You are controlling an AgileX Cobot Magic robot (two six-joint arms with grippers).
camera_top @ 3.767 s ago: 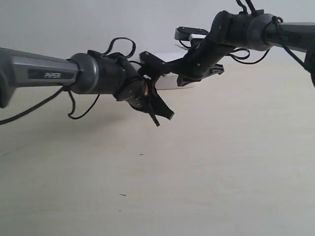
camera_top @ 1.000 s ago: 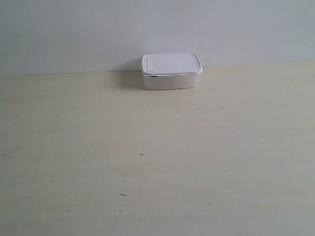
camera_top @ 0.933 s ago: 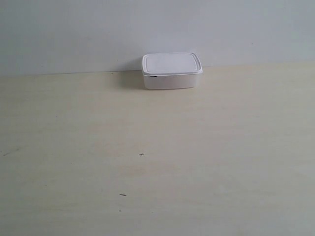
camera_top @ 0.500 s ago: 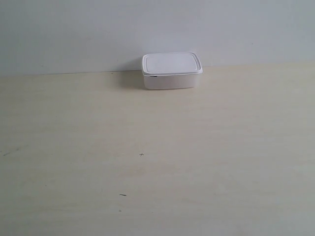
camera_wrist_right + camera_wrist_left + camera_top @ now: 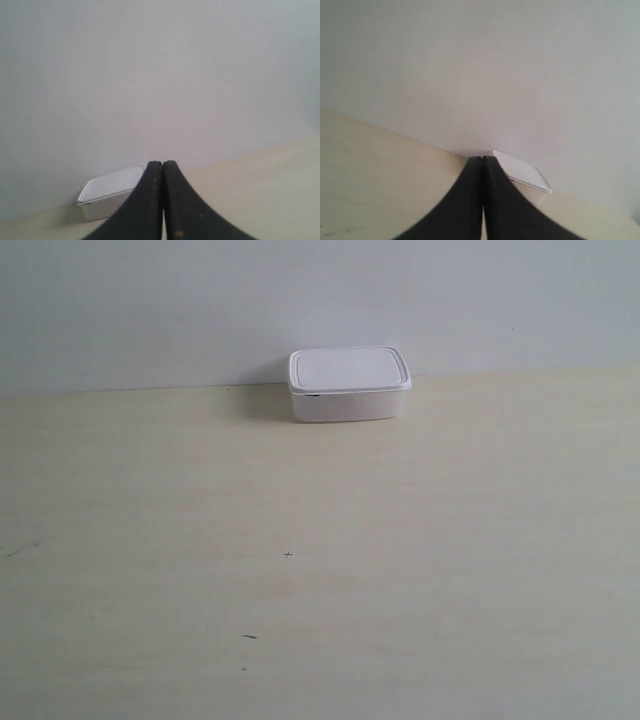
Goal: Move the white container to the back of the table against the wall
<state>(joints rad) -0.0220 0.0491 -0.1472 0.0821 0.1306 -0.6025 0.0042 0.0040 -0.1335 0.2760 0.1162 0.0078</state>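
The white container (image 5: 349, 384) rests lid-on at the back of the table (image 5: 320, 570), touching or nearly touching the wall (image 5: 200, 300). Neither arm appears in the exterior view. Seen from the left wrist, my left gripper (image 5: 483, 159) is shut with nothing between its fingers, and the white container (image 5: 525, 176) lies far beyond it, partly hidden behind one finger. From the right wrist, my right gripper (image 5: 162, 163) is shut and empty too, well away from the white container (image 5: 107, 197), which stands by the wall (image 5: 160, 75).
A few tiny dark specks (image 5: 288, 555) mark the pale table. The table's back edge meets the wall along a straight line (image 5: 120, 390).
Both arms, which crowded over the container 3.8 s ago, have withdrawn out of the exterior view. Over the last second nothing on the table has moved; the container stays by the wall.
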